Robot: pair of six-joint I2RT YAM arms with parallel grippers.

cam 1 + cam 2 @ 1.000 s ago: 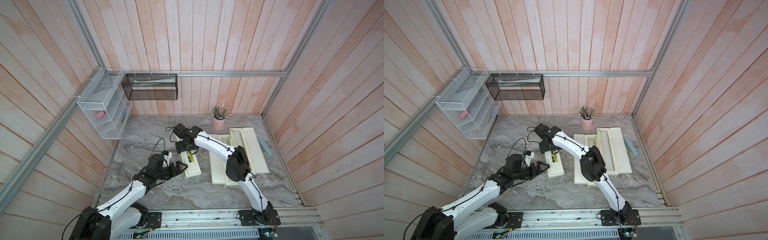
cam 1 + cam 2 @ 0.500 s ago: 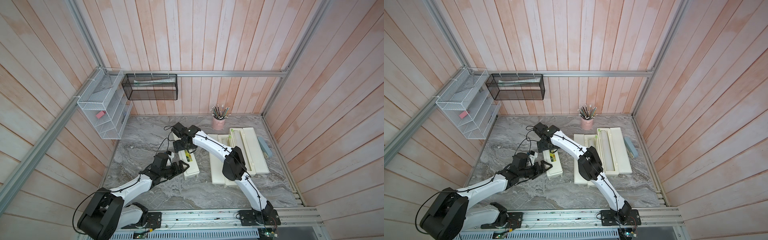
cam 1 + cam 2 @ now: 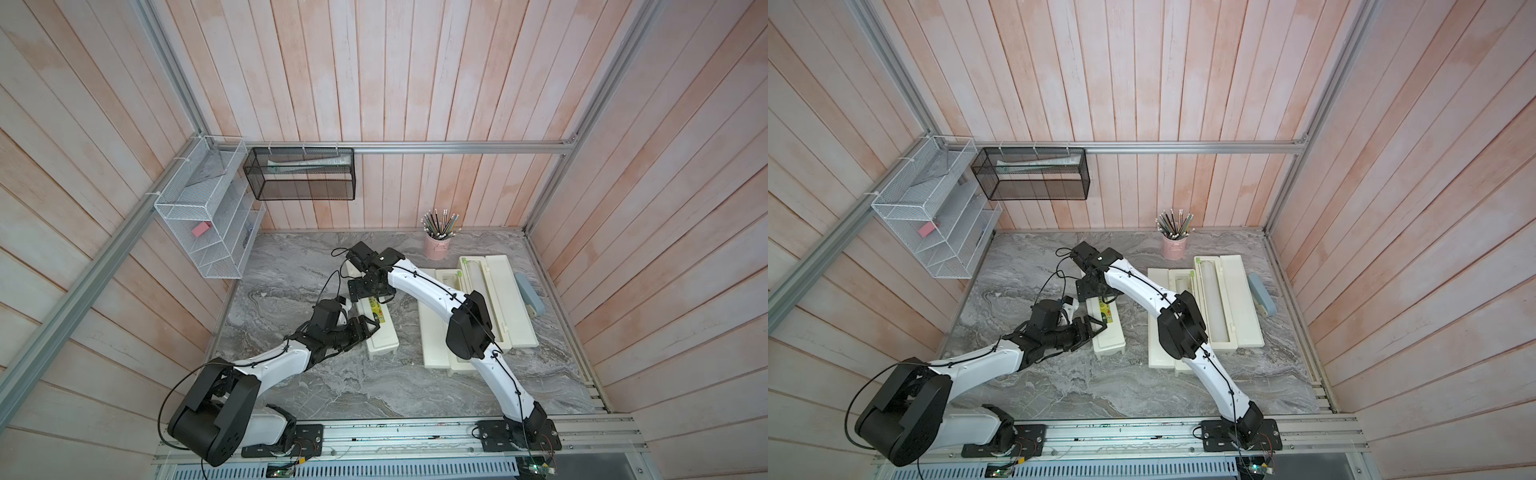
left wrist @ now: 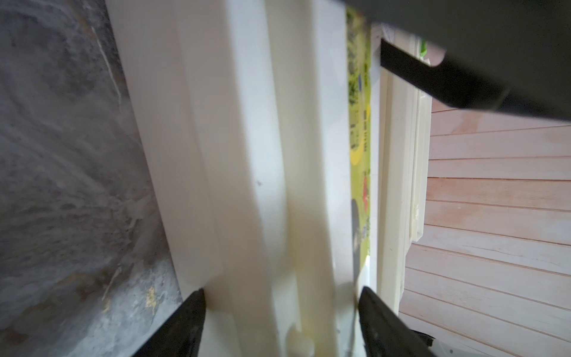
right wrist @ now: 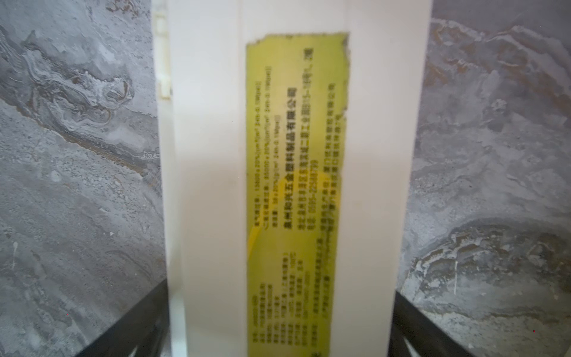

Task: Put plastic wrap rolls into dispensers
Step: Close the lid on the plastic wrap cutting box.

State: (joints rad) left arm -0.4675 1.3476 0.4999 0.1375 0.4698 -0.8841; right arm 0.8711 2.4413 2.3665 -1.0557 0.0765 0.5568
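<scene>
- My right gripper (image 5: 281, 290) sits over the far end of the closed dispenser (image 3: 384, 338), jaws spread wide with one finger down each long flank. The fingers look flush with the sides, but I cannot tell whether they press.
- My left gripper (image 4: 281, 295) comes in low at the near end of the same box, a fingertip by each side. That wrist view is blurred, so I cannot tell a grip from a mere bracket.
- I judge this two-ended stance suits a long, light box. Handled at one end alone, it would swing on the marble table (image 3: 291, 291).
- The yellow-green label (image 5: 296, 185) faces up, so the lid is on top and shut. No roll lies loose on the table, so I guess one is inside, though I cannot see in.
- To my right two more dispensers lie side by side, lids folded flat.
- The outer open dispenser (image 3: 513, 299) has a translucent plastic wrap roll (image 3: 473, 278) lying in its trough.
- The inner open dispenser (image 3: 432, 336) is partly under my right arm, and I cannot make out its contents.
- A grey-blue stapler-like object (image 3: 530, 295) lies just beside the outer lid. A pink pencil cup (image 3: 436, 249) stands at the back. Both are clear of my work.
- Likely left to do: shut those two lids.
</scene>
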